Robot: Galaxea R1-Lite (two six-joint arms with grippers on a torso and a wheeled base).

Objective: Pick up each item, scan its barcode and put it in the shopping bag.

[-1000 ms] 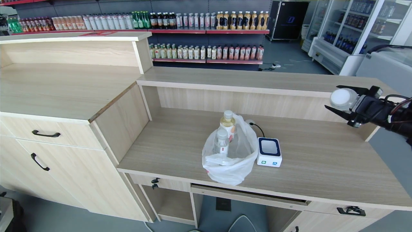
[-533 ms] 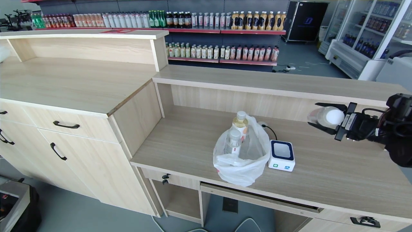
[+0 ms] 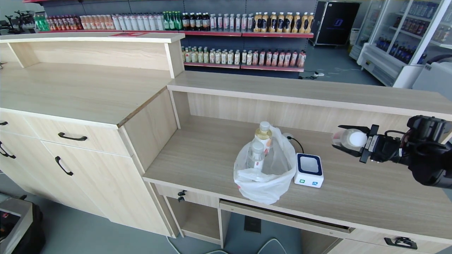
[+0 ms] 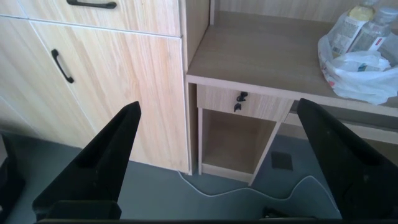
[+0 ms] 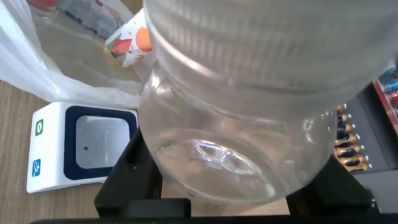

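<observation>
So the right end effector (image 3: 336, 137) is pinching a clear bottle (image 3: 351, 138), held sideways up in the air over the table (image 3: 370, 190). The scanner (image 3: 309, 170) sits below it and a bit off to its left, and the bag (image 3: 263, 183) is just past the scanner on that same side, touching it or close to it. Two bottles (image 3: 263, 135) are already standing in the bag, so I'd guess those are done and this one is somewhere around the scan step. I can't tell from here whether it has been scanned; after that it just needs dropping in the bag. The left end effector (image 4: 217, 104) is spread wide with nothing in it, held up above table height out in front of the table's edge, with the bag well off to its far side. The table is light wood, part of a checkout desk with a cupboard (image 3: 70, 141). Behind it are shelves (image 3: 226, 24) of drinks and glass-door coolers (image 3: 399, 38).
</observation>
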